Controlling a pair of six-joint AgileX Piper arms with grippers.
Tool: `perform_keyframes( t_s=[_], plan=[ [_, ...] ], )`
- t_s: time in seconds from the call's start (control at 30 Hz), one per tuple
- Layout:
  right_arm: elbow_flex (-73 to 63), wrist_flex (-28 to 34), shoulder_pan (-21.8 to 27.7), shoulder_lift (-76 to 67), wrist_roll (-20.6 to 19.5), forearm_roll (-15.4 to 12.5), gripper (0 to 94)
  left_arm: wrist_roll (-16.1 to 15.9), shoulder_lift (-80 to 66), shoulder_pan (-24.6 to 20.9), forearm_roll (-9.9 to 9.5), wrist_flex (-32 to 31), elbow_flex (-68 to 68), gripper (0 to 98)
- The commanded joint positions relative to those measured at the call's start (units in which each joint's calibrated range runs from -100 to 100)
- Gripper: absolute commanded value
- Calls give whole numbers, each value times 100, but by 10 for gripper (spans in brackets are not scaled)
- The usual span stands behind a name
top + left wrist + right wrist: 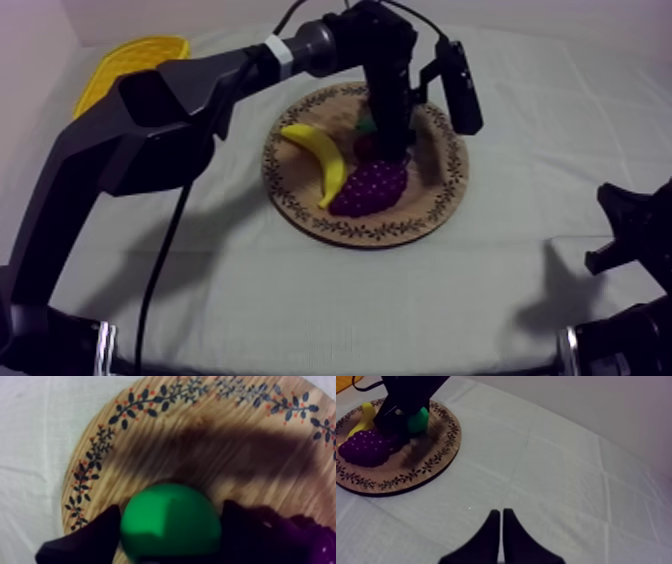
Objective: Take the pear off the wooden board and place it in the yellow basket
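Here our pear [170, 521] sits on the wooden board [210, 451], between the open fingers [92, 538] of our left gripper [391, 138]. A banana [320, 160] and grapes [370, 187] lie beside it on the board. Our right gripper [501, 523], its tips pressed together, hangs over the cloth [561, 476], well apart from the board.

In the top view the pear [366, 124] is almost wholly hidden behind the left gripper [392, 150]; only a green sliver is seen beside it. The small red fruit [362, 146] is likewise half covered. In the left wrist view the pear's near side and the fingers [85, 543] on either side of it are cut off by the picture's edge, as is the wooden board [150, 441] beyond them. The yellow basket [125, 60] is partly masked by the left arm [150, 110].
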Motion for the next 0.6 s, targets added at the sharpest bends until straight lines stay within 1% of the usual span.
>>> perform_keyframes(
  t_s=[0.0,0.13,0.23,0.37,0.57],
  plan=[
    [0,0,1,2,2,1,3,10,28,7,3,1,-13,562],
    [0,0,1,2,2,1,3,35,85,14,8,34,-84,364],
    [0,0,1,2,2,1,3,61,72,15,4,63,-104,274],
    [0,0,1,2,2,1,3,101,-89,14,9,84,23,230],
    [0,0,1,2,2,1,3,199,-712,-20,5,89,403,222]
  ],
)
